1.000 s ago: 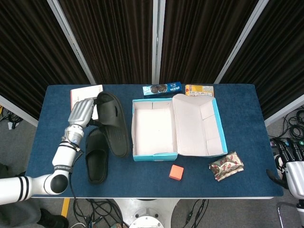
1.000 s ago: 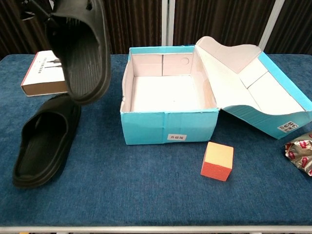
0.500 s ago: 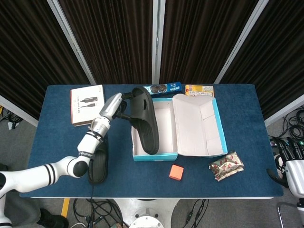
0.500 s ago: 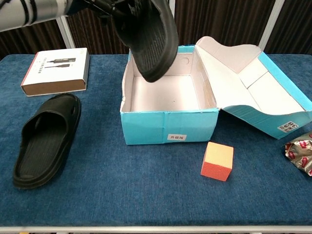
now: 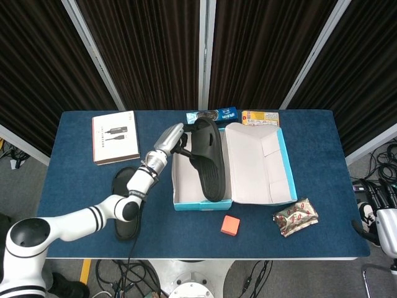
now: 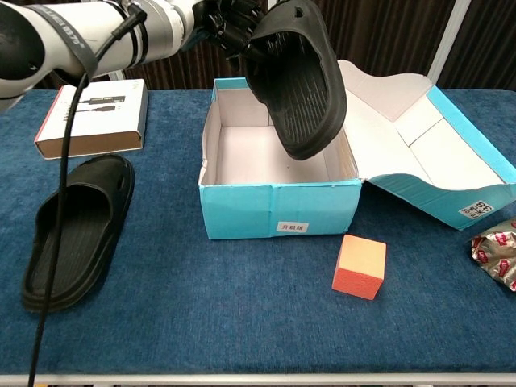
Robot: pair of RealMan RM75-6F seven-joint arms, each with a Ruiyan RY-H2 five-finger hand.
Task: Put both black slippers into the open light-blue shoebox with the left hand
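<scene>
My left hand point(image 5: 171, 139) point(image 6: 219, 18) grips one black slipper point(image 5: 208, 159) point(image 6: 297, 76) by its strap end and holds it in the air over the open light-blue shoebox point(image 5: 197, 203) point(image 6: 274, 205), open top toward the chest camera. The second black slipper point(image 5: 127, 205) point(image 6: 74, 230) lies flat on the blue table left of the box. The box lid point(image 5: 257, 162) point(image 6: 427, 153) is folded open to the right. My right hand point(image 5: 384, 231) shows only at the far right edge, away from the table; its fingers cannot be made out.
A white booklet point(image 5: 115, 136) point(image 6: 93, 117) lies at the back left. An orange cube point(image 5: 230, 225) point(image 6: 359, 266) sits in front of the box, a foil snack packet point(image 5: 295, 216) point(image 6: 497, 251) to the right. Two snack boxes point(image 5: 212, 115) lie behind the shoebox.
My left hand has carried the slipper rightward from beside the booklet to above the shoebox's inside. The second slipper and the right hand have not moved.
</scene>
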